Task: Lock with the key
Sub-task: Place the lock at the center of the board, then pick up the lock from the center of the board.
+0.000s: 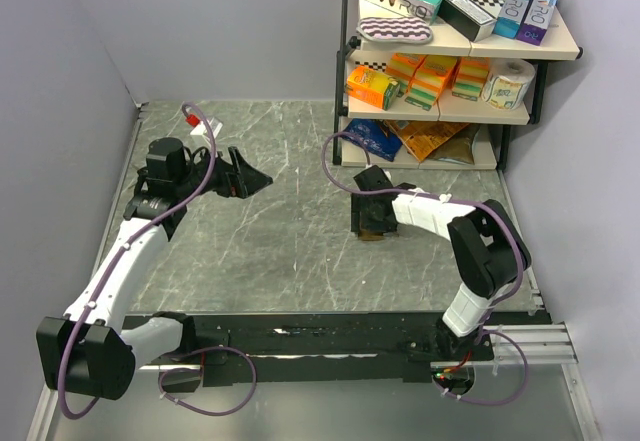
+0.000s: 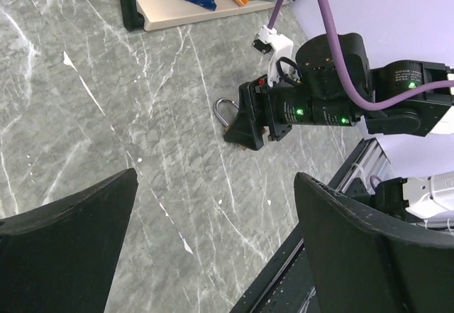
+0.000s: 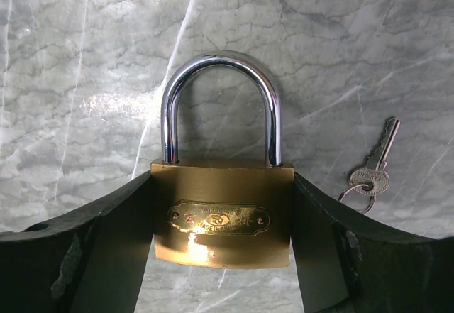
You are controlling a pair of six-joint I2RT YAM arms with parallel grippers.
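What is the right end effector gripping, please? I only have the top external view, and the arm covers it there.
Observer: A brass padlock, clamped by its sides in the right end effector, with its shackle pointing away from the wrist.
Operator: Thank you. Where is the key?
Observer: The key lies on the marble table, apart from the padlock and off its right side in the right wrist view. It is not in the lock.
Operator: And the left end effector?
Observer: The left end effector is open and empty, above the table, facing the right arm.
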